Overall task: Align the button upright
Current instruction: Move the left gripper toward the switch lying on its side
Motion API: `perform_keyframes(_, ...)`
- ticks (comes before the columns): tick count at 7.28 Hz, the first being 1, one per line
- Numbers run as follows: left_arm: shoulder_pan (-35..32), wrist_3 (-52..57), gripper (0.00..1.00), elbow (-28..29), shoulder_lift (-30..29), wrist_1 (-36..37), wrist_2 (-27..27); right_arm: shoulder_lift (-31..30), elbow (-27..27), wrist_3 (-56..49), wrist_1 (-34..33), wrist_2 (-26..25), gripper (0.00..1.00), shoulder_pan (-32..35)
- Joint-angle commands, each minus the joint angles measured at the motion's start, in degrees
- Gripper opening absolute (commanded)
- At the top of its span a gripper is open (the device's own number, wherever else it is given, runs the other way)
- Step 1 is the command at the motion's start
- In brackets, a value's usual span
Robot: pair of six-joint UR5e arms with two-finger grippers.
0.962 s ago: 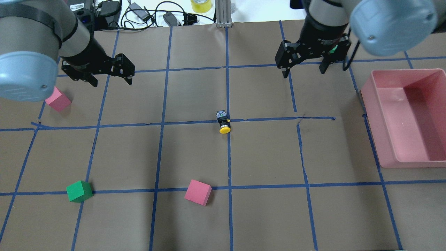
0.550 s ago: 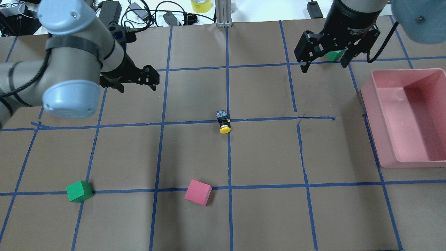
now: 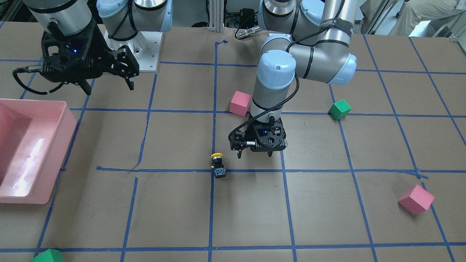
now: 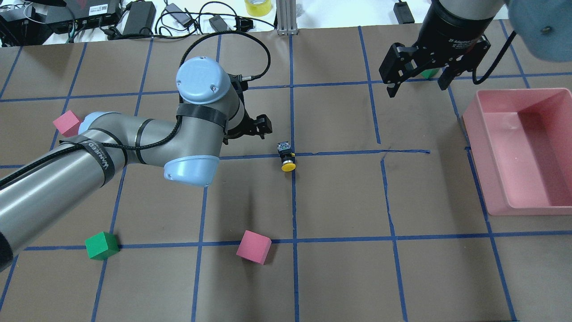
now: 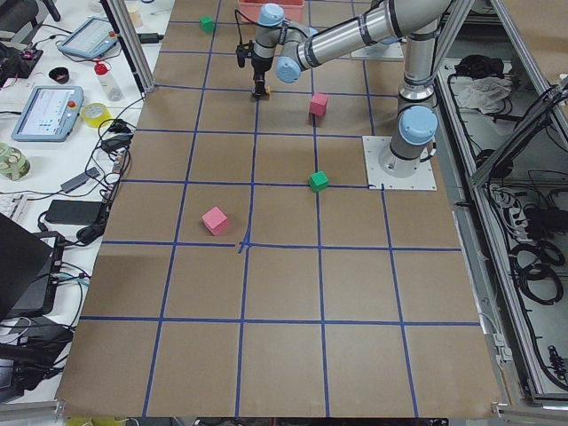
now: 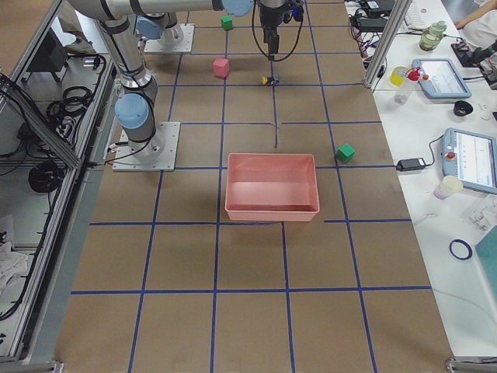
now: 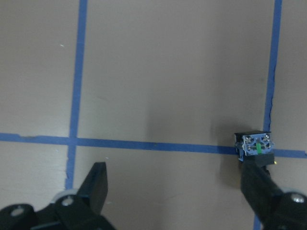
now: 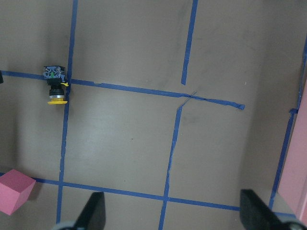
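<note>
The button (image 4: 287, 157) lies on its side on a blue tape crossing at mid-table, its yellow cap toward the robot. It also shows in the front view (image 3: 218, 166), the left wrist view (image 7: 255, 147) and the right wrist view (image 8: 56, 85). My left gripper (image 3: 255, 155) is open and empty, low over the table just to the button's left. In the left wrist view (image 7: 177, 191) the button's base sits right by one fingertip (image 7: 256, 184). My right gripper (image 4: 418, 89) is open and empty, high at the far right, away from the button.
A pink bin (image 4: 474, 147) stands at the right edge. Pink cubes (image 4: 254, 247) (image 4: 67, 123) and a green cube (image 4: 102, 245) lie on the left half. Another green cube (image 4: 430, 72) sits behind the right gripper. Cables lie along the far edge.
My left arm has swung right from the far left to just beside the button. The right gripper has shifted slightly right. The button has not moved.
</note>
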Motion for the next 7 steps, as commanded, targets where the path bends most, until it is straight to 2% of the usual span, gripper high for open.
perform_keyframes(1, -3.0, -3.6, 1.00, 0.0, -4.0, 1.6, -0.1, 0.0, 0.6, -0.1, -0.1, 0.1, 1.00, 0.0)
perform_keyframes(5, -5.7, -4.4, 1.00, 0.3, -8.8, 9.2, -0.9, -0.3, 0.6, 3.8, -2.7, -1.0, 1.00, 0.3)
perform_keyframes(7, -5.8, -5.2, 1.00, 0.3, -10.2, 9.4, -0.9, -0.5, 0.7, 6.3, -2.7, -1.1, 1.00, 0.5)
